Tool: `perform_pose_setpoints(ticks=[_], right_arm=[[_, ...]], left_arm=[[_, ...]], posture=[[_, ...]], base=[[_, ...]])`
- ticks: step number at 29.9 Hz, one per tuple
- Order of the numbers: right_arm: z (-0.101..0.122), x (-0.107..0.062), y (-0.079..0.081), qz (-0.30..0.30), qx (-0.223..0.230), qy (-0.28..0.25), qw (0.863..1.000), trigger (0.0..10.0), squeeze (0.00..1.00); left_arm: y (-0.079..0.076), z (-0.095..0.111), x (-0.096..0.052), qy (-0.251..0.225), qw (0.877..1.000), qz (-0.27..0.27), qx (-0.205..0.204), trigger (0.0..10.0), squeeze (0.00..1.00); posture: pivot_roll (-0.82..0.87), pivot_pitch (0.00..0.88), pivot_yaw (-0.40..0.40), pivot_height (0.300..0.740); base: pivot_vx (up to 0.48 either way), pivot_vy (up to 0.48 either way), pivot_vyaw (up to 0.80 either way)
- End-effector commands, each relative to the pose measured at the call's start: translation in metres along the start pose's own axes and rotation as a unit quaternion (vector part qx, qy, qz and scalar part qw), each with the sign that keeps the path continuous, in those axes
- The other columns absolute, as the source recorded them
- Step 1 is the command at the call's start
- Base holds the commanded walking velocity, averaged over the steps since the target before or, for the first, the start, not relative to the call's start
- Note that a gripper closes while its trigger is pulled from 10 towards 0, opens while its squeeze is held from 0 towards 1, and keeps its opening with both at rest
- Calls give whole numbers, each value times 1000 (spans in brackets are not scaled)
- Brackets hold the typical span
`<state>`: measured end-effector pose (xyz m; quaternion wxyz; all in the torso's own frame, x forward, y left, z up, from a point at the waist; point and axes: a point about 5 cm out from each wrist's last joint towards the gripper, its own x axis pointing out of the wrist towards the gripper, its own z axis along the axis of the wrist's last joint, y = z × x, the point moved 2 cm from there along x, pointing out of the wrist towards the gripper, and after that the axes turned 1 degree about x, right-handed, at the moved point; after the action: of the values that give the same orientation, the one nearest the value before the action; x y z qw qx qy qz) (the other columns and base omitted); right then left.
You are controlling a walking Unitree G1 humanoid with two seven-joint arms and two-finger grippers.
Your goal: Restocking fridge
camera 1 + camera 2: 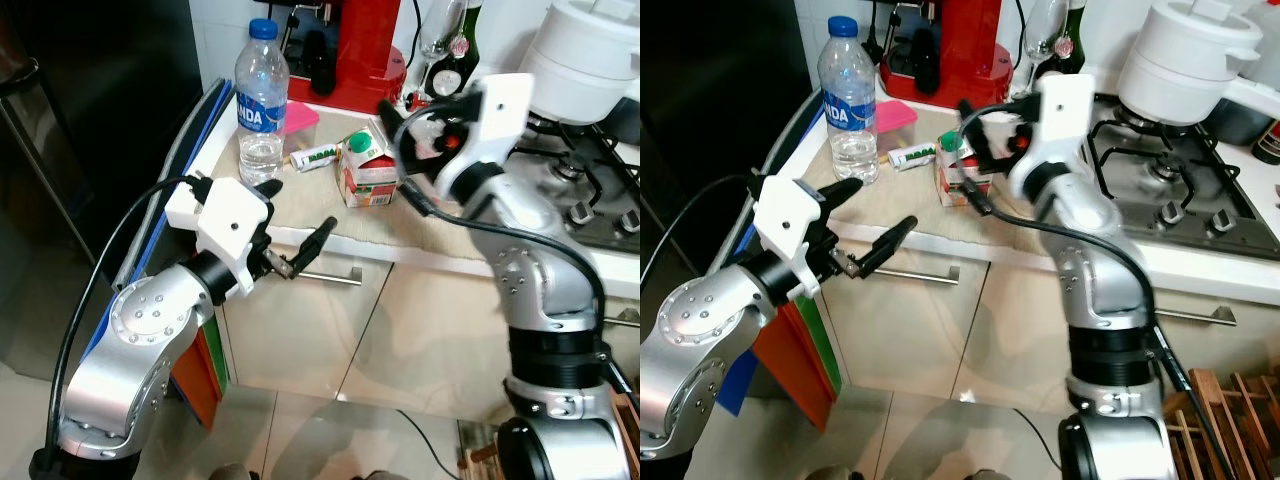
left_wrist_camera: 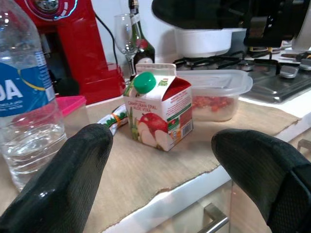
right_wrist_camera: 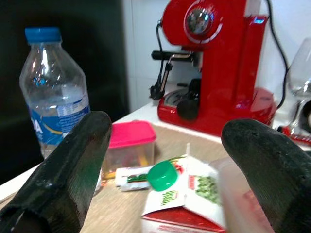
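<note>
The right gripper point(image 3: 160, 145) is hovering spread just above the upright juice carton point(image 1: 368, 170), nearer than the left gripper point(image 1: 297, 228), also spread, off the counter point(image 1: 440, 250) edge.

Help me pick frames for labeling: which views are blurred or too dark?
Right eye view: the right gripper is motion-smeared over the juice carton. Right wrist view: nearby carton soft, water bottle sharp. Left wrist view: its fingers defocused, carton crisp. Left eye view: fridge side very dark.
</note>
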<state>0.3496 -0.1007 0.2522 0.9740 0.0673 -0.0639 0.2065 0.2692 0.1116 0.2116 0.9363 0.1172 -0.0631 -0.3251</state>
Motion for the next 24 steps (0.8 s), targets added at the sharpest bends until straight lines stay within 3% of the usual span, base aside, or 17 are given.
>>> perform_pose_setpoints(ticks=[1, 2, 3, 6, 7, 14, 24], right_arm=[[-4, 3, 0, -13, -7, 17, 1000, 10000, 639], [-4, 3, 0, -13, -7, 17, 1000, 10000, 639], [-6, 5, 0, -18, -4, 23, 1000, 10000, 1000], [-7, 8, 1, -28, -5, 28, 999, 10000, 1000], [-6, 8, 1, -29, -6, 28, 999, 10000, 0], [-2, 9, 7, -29, -42, 29, 998, 10000, 0], [-2, 9, 7, -29, -42, 29, 998, 10000, 0]], left_arm=[[0, 0, 2, 1, 1000, -1, 3, 10000, 0], [0, 0, 2, 1, 1000, -1, 3, 10000, 0], [-1, 1, 3, -1, 1000, -3, 4, 10000, 0], [-1, 2, 3, -1, 1000, -3, 4, 10000, 0], [-2, 2, 3, 0, 1000, -3, 4, 10000, 0], [-2, 1, 2, 2, 1000, -2, 3, 10000, 0], [-2, 1, 2, 2, 1000, -2, 3, 10000, 0]], posture=[[45, 0, -67, 740], [45, 0, -67, 740], [47, 0, -68, 740], [51, 0, -71, 740], [51, 0, -71, 740], [50, 3, -71, 740], [50, 3, -71, 740]], base=[[0, 0, 0], [0, 0, 0], [0, 0, 0], [0, 0, 0], [0, 0, 0], [0, 0, 0], [0, 0, 0]])
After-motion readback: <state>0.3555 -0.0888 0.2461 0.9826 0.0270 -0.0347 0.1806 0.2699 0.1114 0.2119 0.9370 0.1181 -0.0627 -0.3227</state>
